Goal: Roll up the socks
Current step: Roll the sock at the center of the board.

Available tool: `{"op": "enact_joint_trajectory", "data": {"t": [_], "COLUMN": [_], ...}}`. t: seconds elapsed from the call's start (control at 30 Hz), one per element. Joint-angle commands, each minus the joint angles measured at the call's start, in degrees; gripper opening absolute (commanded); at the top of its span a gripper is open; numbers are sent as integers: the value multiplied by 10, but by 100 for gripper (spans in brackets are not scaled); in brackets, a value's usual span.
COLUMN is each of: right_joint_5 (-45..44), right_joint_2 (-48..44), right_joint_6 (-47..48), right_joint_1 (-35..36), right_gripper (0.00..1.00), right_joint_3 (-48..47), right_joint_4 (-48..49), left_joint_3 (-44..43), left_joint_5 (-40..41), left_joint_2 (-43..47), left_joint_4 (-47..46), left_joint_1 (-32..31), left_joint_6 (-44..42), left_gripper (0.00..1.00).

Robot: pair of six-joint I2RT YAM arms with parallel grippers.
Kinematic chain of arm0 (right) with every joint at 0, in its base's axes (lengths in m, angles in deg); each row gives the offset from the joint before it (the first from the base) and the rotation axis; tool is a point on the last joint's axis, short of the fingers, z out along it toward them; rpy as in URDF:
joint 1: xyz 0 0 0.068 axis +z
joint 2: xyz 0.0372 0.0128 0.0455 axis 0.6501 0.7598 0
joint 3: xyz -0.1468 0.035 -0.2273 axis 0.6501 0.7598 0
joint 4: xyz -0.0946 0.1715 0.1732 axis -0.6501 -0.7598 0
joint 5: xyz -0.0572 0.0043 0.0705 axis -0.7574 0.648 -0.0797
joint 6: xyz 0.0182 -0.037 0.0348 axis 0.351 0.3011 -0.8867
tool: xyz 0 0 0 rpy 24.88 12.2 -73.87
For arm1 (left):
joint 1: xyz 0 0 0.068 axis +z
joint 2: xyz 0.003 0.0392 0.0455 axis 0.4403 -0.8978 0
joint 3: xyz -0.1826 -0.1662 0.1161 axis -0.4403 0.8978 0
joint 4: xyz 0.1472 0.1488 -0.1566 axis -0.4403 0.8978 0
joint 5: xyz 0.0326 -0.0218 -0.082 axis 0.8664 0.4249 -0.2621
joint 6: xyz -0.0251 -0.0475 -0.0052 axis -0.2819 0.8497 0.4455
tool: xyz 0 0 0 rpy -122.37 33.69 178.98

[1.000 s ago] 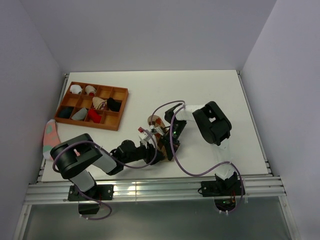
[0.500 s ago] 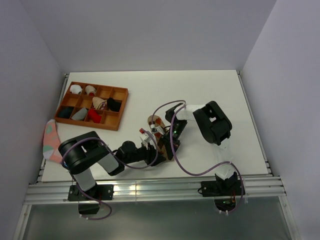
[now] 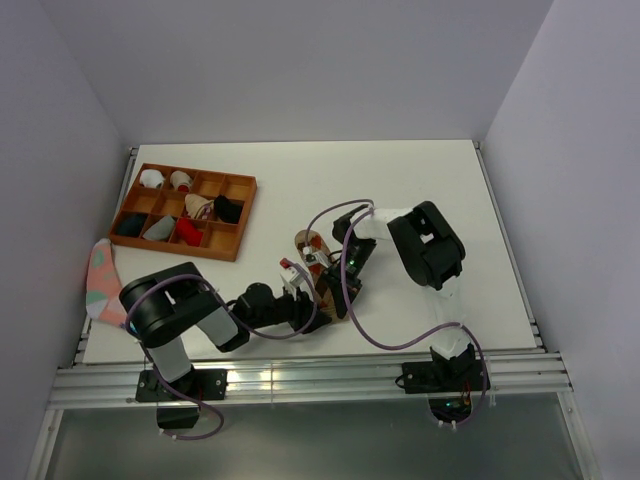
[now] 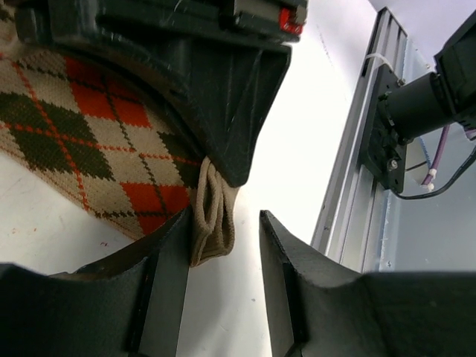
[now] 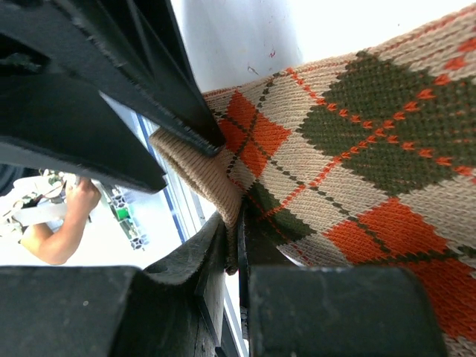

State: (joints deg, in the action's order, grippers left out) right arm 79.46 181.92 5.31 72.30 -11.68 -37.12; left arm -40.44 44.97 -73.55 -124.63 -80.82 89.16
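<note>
A tan argyle sock [image 3: 312, 248] with red and orange diamonds lies flat on the white table between both grippers. My right gripper [image 5: 239, 223] is shut on the folded tan cuff [image 5: 201, 167] of that sock [image 5: 357, 149]. In the left wrist view the cuff [image 4: 213, 219] hangs under the right gripper's black tip [image 4: 223, 97]. My left gripper [image 4: 225, 223] is open around it: the cuff rests against one finger [image 4: 175, 253], with a gap to the other. From above, the left gripper [image 3: 312, 305] and right gripper [image 3: 338, 290] meet at the sock's near end.
A brown divided tray [image 3: 232, 250] with rolled bundles stands at the back left. A pink sock [image 3: 100, 275] hangs off the table's left edge. The metal rail [image 4: 372, 171] of the near edge runs close to the grippers. Purple cables loop around the right arm.
My left arm's elbow has swung a little to the right and its gripper has edged closer to the cuff. The right gripper stays shut on the sock.
</note>
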Motion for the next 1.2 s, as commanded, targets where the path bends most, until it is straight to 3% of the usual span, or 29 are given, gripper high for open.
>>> {"op": "enact_joint_trajectory", "data": {"t": [0.0,0.27,0.37,0.53,0.8,1.17], "right_joint_5": [16,16,12,-9,-76,-143], "right_joint_2": [-4,-8,-10,-26,-124,-248], "right_joint_6": [0,1,-2,-21,-126,-197], "right_joint_1": [-7,-7,-8,-8,-13,-93], "right_gripper": [11,10,10,13,46,49], "right_joint_3": [-19,-18,-13,-4,43,103], "right_joint_4": [-7,-7,-2,22,136,240], "left_joint_3": [-11,-31,-47,-70,-90,-128], "left_joint_5": [9,64,80,107,147,148], "left_joint_2": [-9,4,11,26,50,49], "left_joint_4": [-3,59,99,169,308,426], "left_joint_1": [-6,-9,-11,-17,-18,-16], "left_joint_6": [-6,-3,3,26,81,133], "left_gripper": [45,39,31,0,0,0]}}
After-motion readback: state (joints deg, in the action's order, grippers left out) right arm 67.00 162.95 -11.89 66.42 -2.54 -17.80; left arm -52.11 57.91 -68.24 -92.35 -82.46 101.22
